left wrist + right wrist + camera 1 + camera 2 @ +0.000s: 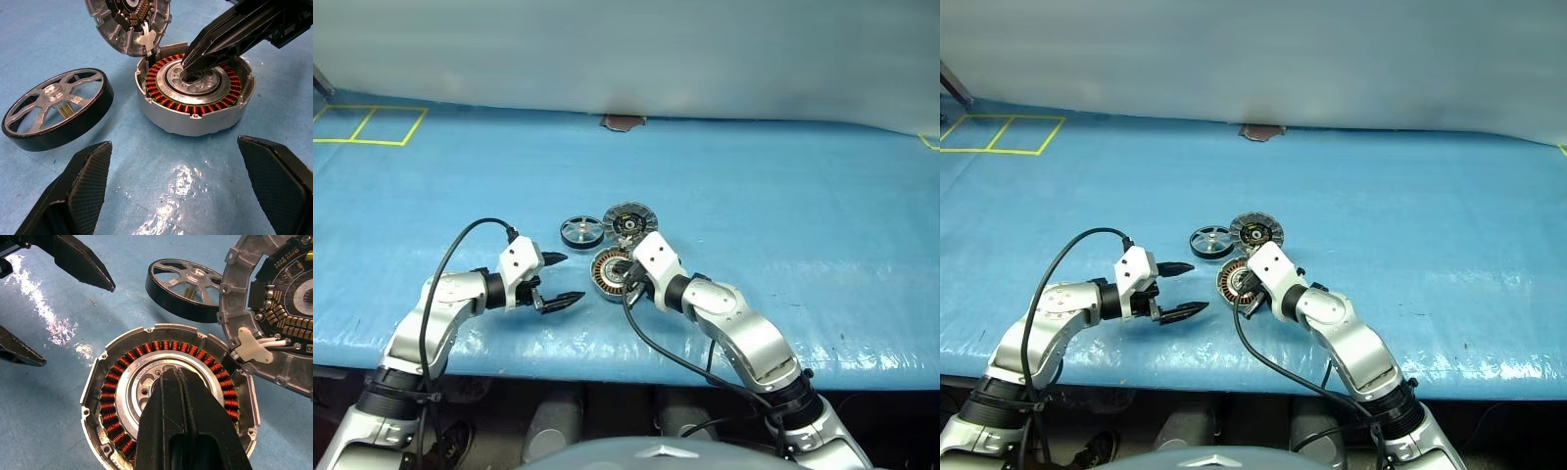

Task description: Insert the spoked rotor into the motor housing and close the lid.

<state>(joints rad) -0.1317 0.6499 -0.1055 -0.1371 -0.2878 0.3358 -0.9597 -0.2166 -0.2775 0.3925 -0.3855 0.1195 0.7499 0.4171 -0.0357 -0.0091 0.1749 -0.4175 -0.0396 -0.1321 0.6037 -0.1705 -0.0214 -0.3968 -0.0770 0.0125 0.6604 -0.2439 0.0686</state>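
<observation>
The motor housing lies open on the blue table, its coppery windings ringing a silver centre. My right gripper is shut, and its tips point down onto that centre. The lid lies flipped open just beyond the housing, inner face up and joined at the rim. Left of the lid, the spoked rotor lies flat on the table, apart from both grippers. My left gripper hovers open just left of the housing with nothing between its fingers.
A blue sheet covers the table, and its front edge runs just under my arms. Yellow tape squares mark the far left. A small brown patch sits at the back edge. A black cable loops off each wrist.
</observation>
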